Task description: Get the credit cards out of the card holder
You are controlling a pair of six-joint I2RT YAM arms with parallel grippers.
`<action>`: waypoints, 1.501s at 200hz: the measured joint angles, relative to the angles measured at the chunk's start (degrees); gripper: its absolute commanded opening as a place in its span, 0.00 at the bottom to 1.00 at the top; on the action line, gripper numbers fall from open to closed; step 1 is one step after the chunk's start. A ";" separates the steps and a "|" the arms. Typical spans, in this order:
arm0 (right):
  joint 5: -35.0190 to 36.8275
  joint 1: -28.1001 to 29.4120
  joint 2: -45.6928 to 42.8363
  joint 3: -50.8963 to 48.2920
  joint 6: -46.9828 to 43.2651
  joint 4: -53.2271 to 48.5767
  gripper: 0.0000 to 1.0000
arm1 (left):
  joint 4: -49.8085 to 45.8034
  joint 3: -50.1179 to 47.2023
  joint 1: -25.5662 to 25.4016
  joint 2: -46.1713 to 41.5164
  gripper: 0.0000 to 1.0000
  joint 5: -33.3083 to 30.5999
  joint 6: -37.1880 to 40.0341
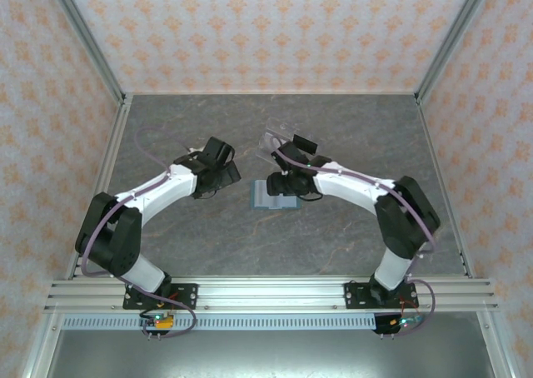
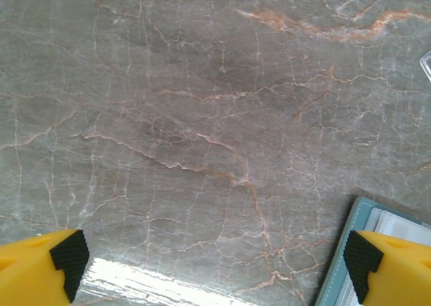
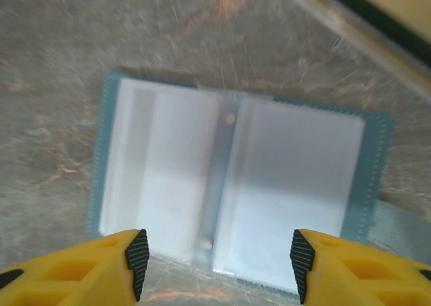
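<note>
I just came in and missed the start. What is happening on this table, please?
Two robot arms work on a teal card holder, which lies open and flat on the marble table. The right tool hovers over it with jaws apart, holding nothing. The left tool is wide open beside the holder's edge, above the table.

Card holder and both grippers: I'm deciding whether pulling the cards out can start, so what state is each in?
Card holder: lying open and flat on the table, pale lining up; whether cards are inside cannot be told.
Left gripper: open wide, empty, beside a corner of the card holder.
Right gripper: open, empty, above the card holder.
</note>
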 measured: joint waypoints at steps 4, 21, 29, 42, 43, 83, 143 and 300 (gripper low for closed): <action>0.00 0.15 0.94 0.44 0.09 -0.33 0.56 | 0.04 -0.17 0.00 -0.04 1.00 0.02 -0.15; 0.00 0.28 4.74 2.43 0.00 -1.57 0.55 | 0.57 -0.68 0.00 -0.15 1.00 0.66 -0.31; 0.02 0.26 5.86 2.99 0.02 -1.88 0.55 | 1.03 -0.96 0.00 -0.24 1.00 1.11 -0.44; 0.04 0.26 6.86 3.54 0.00 -2.56 0.55 | 1.64 -1.27 0.00 -0.39 0.99 1.99 -0.63; 0.07 0.26 6.91 3.54 0.00 -2.60 0.55 | 1.68 -1.29 0.00 -0.39 0.99 2.05 -0.63; 0.92 0.26 9.11 4.81 -0.02 -4.13 0.53 | 5.03 -2.51 0.00 -0.52 0.91 6.75 -0.57; 4.02 0.52 10.01 5.29 0.00 -5.14 0.41 | 11.43 -3.50 -0.90 0.35 0.68 17.66 0.48; 2.23 0.63 2.60 2.71 -0.87 -3.30 0.55 | 17.77 -2.58 -2.73 9.14 0.39 24.52 -1.42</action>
